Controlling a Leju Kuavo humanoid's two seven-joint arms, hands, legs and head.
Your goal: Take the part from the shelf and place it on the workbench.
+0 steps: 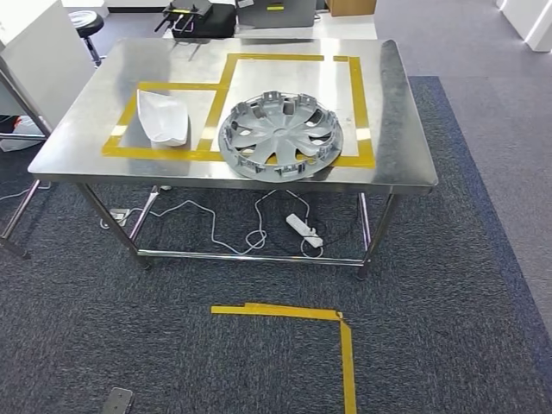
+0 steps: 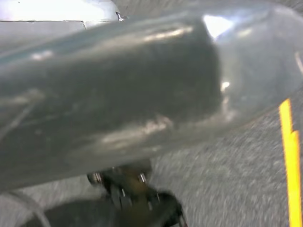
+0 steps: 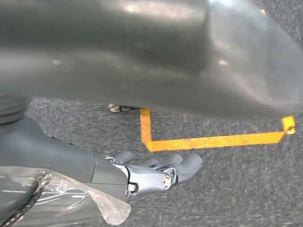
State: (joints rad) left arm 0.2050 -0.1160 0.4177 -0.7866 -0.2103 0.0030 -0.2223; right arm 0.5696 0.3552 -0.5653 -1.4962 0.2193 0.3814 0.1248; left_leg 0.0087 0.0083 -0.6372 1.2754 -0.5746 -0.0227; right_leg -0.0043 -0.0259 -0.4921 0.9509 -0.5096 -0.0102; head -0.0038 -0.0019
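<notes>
A grey wheel cover (image 1: 279,135) lies flat on the steel workbench (image 1: 404,129), across the near edge of the larger yellow-taped box. A white curved part (image 1: 163,116) rests in the smaller taped box to its left. My right hand (image 3: 157,172) hangs low over the carpet, fingers stretched out and apart, holding nothing. My left hand (image 2: 143,201) appears dark and blurred above the carpet, with nothing seen in it.
Under the bench lie white cables and a power strip (image 1: 304,229). A yellow tape corner (image 1: 345,345) marks the carpet in front of me, and a small dark object (image 1: 117,401) lies at the lower left. A stool (image 1: 88,21) and cases stand behind the bench.
</notes>
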